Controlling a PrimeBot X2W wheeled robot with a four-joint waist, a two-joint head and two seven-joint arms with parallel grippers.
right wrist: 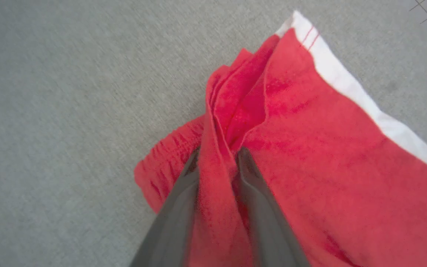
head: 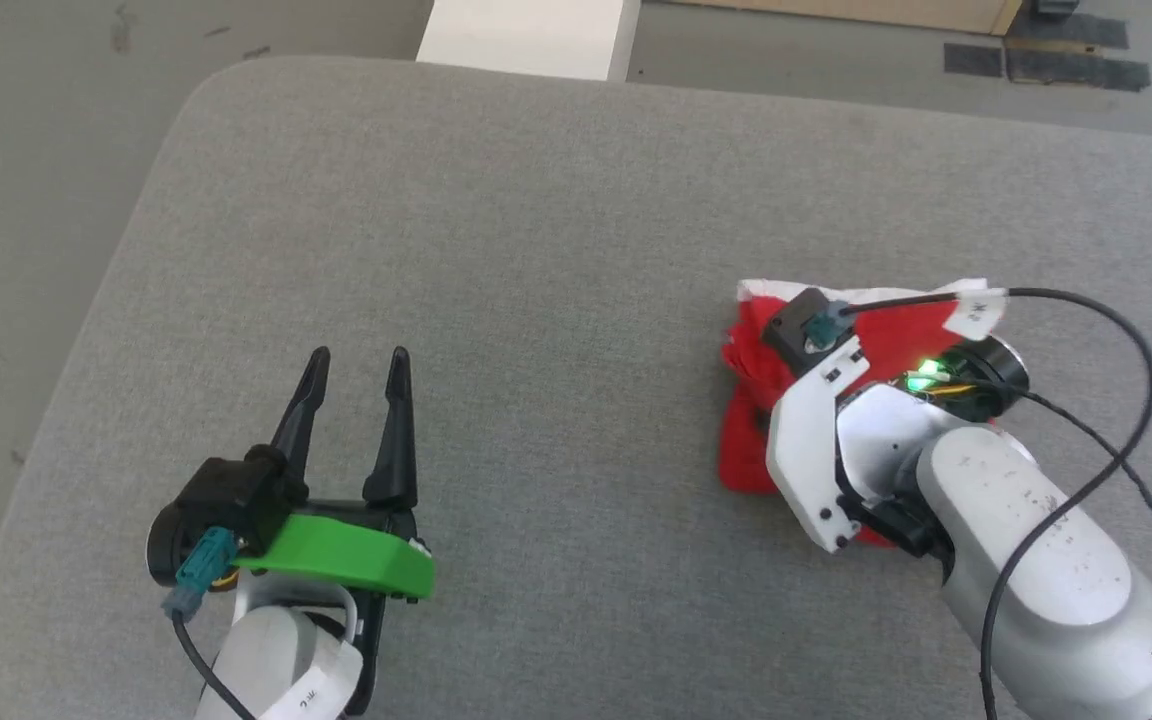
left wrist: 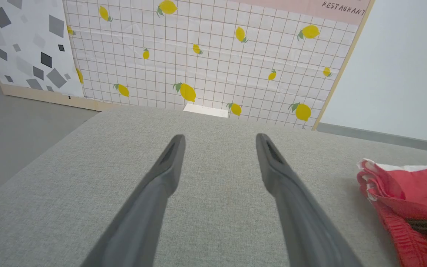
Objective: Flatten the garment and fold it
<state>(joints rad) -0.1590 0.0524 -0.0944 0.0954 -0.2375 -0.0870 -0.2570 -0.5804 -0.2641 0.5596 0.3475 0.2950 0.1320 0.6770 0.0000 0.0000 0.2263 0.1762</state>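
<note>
2 grippers before us: left gripper (head: 360,353) lower left, spread, empty; right gripper (right wrist: 219,150) at right, garment (right wrist: 310,148) fold between fingers; we cannot tell if pinched.

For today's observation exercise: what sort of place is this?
Probably a staged robot-testing studio: a grey padded worktop, a lemon-print backdrop panel and a terrazzo panel propped behind it, dark tape on the floor.

I am looking across a grey fabric surface (head: 536,250) with a rounded corner, grey floor (head: 36,150) spreading around it. A white block (head: 531,35) is sitting just past its far edge. Beyond, a gridded lemon-print panel (left wrist: 213,55) is standing between a speckled terrazzo-print panel (left wrist: 24,44) and a plain pale wall (left wrist: 402,74), under even light.
</note>
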